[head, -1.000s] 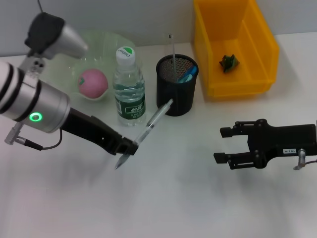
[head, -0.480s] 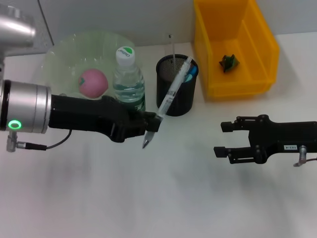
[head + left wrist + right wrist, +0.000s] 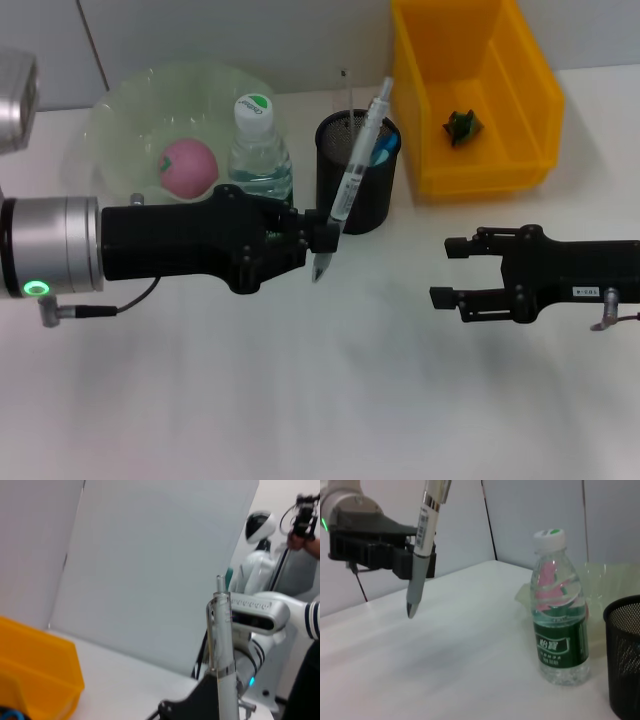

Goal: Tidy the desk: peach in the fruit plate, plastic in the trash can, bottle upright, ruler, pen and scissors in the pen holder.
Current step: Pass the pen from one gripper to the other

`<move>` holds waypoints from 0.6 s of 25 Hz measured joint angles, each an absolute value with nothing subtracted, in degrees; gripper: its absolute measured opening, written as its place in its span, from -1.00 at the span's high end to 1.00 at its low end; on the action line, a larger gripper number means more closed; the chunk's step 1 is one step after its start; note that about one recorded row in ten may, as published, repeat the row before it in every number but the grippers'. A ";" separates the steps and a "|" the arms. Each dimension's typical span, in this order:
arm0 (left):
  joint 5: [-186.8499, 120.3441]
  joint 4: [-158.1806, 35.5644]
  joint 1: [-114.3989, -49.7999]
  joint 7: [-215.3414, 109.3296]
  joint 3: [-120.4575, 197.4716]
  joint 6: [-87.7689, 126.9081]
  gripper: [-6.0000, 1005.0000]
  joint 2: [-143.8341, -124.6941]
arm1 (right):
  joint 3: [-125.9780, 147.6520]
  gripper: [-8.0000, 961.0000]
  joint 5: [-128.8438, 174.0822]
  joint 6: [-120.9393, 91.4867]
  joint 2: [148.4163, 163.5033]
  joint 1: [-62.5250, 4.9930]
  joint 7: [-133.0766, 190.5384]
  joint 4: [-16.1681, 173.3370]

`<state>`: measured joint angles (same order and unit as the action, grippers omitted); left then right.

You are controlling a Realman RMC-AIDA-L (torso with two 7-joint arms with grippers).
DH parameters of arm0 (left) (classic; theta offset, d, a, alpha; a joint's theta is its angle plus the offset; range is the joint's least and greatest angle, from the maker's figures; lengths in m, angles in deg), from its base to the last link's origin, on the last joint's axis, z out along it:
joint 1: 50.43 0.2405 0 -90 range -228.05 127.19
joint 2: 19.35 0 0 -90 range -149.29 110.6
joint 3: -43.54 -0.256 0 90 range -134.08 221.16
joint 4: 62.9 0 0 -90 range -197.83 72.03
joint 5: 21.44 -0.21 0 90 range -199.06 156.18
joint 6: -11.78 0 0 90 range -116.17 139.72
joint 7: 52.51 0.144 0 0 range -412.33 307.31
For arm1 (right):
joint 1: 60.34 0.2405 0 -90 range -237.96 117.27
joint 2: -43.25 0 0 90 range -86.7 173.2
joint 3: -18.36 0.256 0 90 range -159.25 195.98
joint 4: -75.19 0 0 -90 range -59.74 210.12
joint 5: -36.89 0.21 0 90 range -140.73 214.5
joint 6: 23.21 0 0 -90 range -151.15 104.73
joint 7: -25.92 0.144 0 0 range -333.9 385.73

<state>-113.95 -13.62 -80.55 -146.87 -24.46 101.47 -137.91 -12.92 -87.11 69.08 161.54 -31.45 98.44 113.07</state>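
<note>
Head view shows you the left arm stretched level across the white bench [image 3: 300, 400] from the left edge, its black forearm ending in the left pincer [image 3: 322, 238] just in front of the water bottle [image 3: 257, 150]. That pincer is clamped on a pen [image 3: 352, 180], gripping it low on the barrel near the tip. The pen is clear-bodied with a grey tip, and it stands steeply tilted, tip down and clear of the bench, its top end leaning toward the black mesh pen holder [image 3: 357, 172] and crossing over the holder's rim in this view. You can see something blue and a thin ruler-like strip already standing inside the holder.

From the right wrist view, the pen [image 3: 422, 540] hangs nearly upright in the dark pincer [image 3: 415, 560], tip above the bench, well apart from the upright bottle [image 3: 559, 615] with its green label and cap.

Your right arm lies low at the right side of the bench, reaching left, and the right pincer [image 3: 450, 272] is spread apart, holding nothing, well apart from the pen.

Behind the bottle, the peach [image 3: 188, 167] sits in the pale green fruit plate [image 3: 120, 130]. A small green scrap [image 3: 461, 125] lies in the yellow bin [image 3: 520, 150] at the back right.
</note>
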 joint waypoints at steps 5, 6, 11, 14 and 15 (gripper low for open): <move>-108.34 -21.01 -80.49 -136.61 -24.56 101.25 0.70 -138.05 | -12.93 -0.55 -85.77 70.09 161.54 -31.82 98.15 113.04; -106.92 -23.10 -80.49 -133.86 -24.72 101.24 0.70 -138.11 | -12.93 -0.55 -85.53 70.30 161.54 -31.97 98.12 113.03; -103.55 -28.78 -80.71 -125.89 -24.79 101.20 0.70 -138.18 | -12.55 -0.55 -84.38 72.59 161.54 -32.62 98.06 113.29; -100.67 -32.48 -80.30 -119.68 -24.82 101.14 0.70 -138.25 | -12.16 -0.55 -81.40 76.38 160.94 -33.44 98.04 113.55; -100.67 -32.48 -80.30 -119.68 -24.82 101.14 0.70 -138.25 | -12.16 -0.55 -81.40 76.38 160.94 -33.44 98.04 113.55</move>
<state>-100.67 -32.48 -80.30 -119.68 -24.82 101.14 -138.25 -12.16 -81.40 76.38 160.94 -33.44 98.04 113.55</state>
